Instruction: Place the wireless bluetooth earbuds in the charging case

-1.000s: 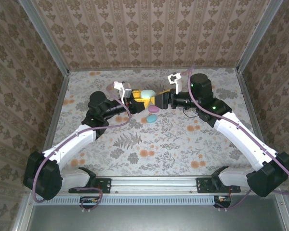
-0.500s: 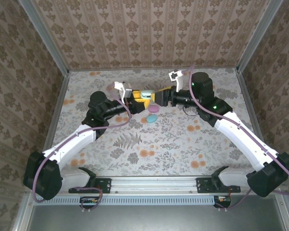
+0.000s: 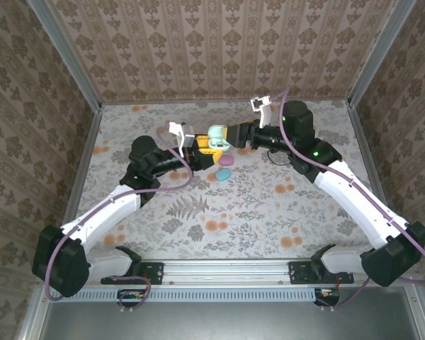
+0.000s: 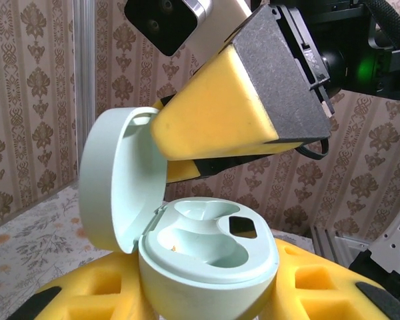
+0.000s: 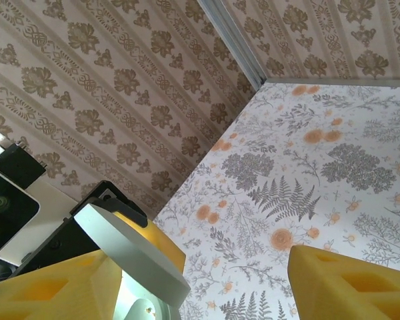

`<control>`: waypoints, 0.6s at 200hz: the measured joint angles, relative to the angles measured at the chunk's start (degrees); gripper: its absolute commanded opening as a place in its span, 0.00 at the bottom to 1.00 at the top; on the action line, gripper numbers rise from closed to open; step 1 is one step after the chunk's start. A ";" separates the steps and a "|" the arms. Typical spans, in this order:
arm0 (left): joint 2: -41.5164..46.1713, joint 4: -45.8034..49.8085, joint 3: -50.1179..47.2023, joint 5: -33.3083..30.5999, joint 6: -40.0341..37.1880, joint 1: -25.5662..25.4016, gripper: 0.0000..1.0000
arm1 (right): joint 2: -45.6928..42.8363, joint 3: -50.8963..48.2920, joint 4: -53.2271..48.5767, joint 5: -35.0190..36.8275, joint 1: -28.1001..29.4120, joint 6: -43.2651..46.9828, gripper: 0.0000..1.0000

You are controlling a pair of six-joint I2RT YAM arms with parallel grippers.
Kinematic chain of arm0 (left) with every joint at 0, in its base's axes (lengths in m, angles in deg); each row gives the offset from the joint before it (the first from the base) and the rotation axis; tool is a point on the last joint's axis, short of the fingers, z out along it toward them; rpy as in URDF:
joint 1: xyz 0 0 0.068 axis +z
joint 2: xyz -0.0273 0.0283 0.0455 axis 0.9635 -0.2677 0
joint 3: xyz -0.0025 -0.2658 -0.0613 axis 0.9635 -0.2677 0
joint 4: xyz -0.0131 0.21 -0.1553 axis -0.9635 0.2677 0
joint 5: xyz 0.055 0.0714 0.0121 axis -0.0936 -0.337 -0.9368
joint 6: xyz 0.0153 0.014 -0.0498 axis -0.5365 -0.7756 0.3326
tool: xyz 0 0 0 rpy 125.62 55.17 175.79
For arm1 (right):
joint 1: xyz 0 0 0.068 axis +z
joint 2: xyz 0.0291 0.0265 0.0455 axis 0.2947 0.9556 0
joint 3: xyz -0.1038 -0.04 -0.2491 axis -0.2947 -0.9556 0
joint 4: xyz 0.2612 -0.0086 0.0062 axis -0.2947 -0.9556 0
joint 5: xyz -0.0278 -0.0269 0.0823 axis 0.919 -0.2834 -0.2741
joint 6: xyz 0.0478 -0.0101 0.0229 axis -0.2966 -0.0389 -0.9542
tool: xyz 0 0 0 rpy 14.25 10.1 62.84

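Observation:
A mint-green charging case (image 4: 210, 257) sits between the yellow foam fingers (image 4: 320, 280) of my left gripper (image 4: 207, 297), which is shut on its base. The lid (image 4: 117, 180) stands open at the left, and both wells inside are empty. From above, the case (image 3: 216, 134) hangs over the mat in my left gripper (image 3: 205, 145). My right gripper (image 3: 231, 136) meets it from the right. One yellow finger (image 4: 220, 113) of that gripper hovers just above the case by the lid's edge. My right gripper (image 5: 200, 293) is open, with the lid (image 5: 130, 257) against its left finger (image 5: 47, 287). The earbuds are out of view.
A pink pebble-shaped case (image 3: 227, 161) and a blue one (image 3: 223, 173) lie on the flowered mat (image 3: 269, 205) just in front of both grippers. Patterned walls and metal posts close in the back and sides. The mat's near half is bare.
My right gripper has shifted up and back over the mint case. The case's lid now shows raised. The left arm has hardly moved.

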 measured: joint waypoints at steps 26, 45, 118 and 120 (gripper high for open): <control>0.35 0.39 0.00 -0.96 -1.16 0.00 0.25 | -2.43 -0.02 -0.22 0.00 0.00 -0.85 0.68; 0.96 0.17 -0.44 -2.32 -1.60 0.00 0.25 | -6.19 -0.04 -0.68 1.53 -0.02 -1.03 0.63; 2.45 -0.70 -4.74 -7.26 -1.66 0.04 0.24 | -9.64 -5.35 -17.29 13.73 -7.98 -5.66 0.41; 2.56 -0.70 -4.92 -7.48 -1.66 0.04 0.25 | -9.38 -5.66 -17.68 13.70 -8.02 -5.79 0.41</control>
